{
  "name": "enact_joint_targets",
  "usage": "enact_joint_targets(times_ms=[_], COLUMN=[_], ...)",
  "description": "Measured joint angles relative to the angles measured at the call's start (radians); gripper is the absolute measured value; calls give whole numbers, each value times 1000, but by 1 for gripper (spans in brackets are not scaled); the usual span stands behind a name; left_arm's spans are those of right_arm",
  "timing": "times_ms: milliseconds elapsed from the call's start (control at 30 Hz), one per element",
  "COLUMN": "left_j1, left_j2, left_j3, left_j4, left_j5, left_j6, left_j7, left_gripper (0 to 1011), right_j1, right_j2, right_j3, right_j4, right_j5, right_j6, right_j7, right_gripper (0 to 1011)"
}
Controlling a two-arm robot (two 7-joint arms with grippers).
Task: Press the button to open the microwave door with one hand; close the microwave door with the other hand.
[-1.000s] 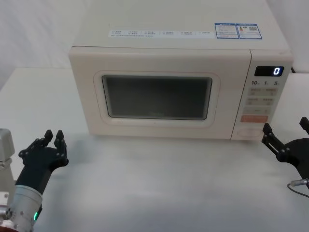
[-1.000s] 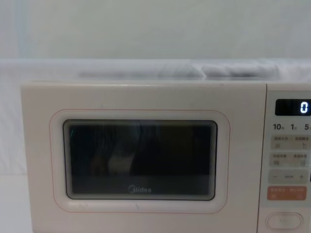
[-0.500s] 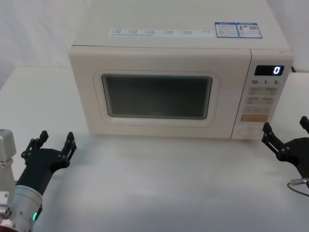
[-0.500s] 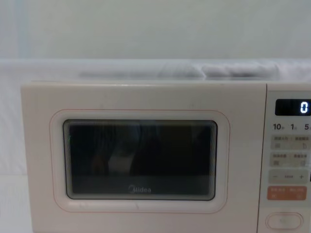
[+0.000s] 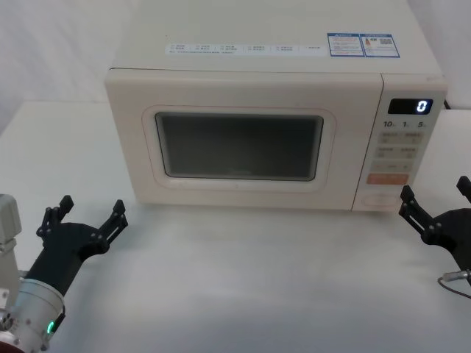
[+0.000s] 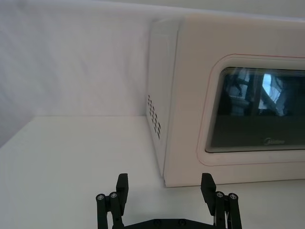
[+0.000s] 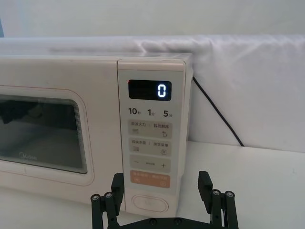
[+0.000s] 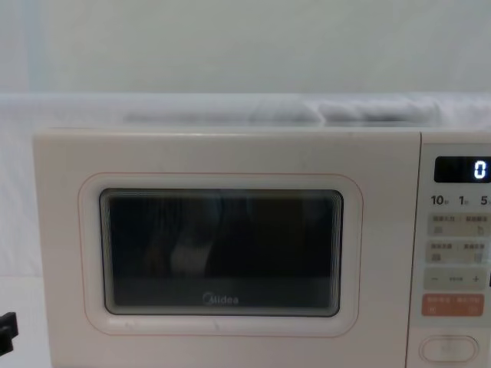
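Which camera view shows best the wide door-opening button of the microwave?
The right wrist view: the button faces the camera between the right hand's open fingers. The head view shows it small; the chest view has it in the corner.

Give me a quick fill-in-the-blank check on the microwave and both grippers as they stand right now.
1. The microwave door is ____.
2. The display above the keys reads ____.
3. The right gripper sits in front of the button with its fingers ____.
4. The left gripper is low on the table, near the microwave's front ____ corner.

Missing words: shut; 0; open; left
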Motion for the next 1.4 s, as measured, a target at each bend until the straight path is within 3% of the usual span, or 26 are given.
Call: enact_joint_targets(times_ms=[300, 600, 1400], left_j1=[2, 7, 12], left_j2=[28, 54, 60], left_j3=[15, 33, 34], left_j4=[0, 0, -8], left_j5=[-14, 29, 50], left_j6=[-3, -41, -58], left_j7=[-21, -21, -18], left_gripper=[1001, 1001, 1001], right_j1=[0, 0, 0], right_j2=[0, 0, 0], right_j3=[0, 0, 0], right_j4=[0, 0, 0], right_j5=[0, 0, 0], right_j6=[0, 0, 0], right_j7=[0, 0, 0], right_gripper=[1002, 1002, 1002])
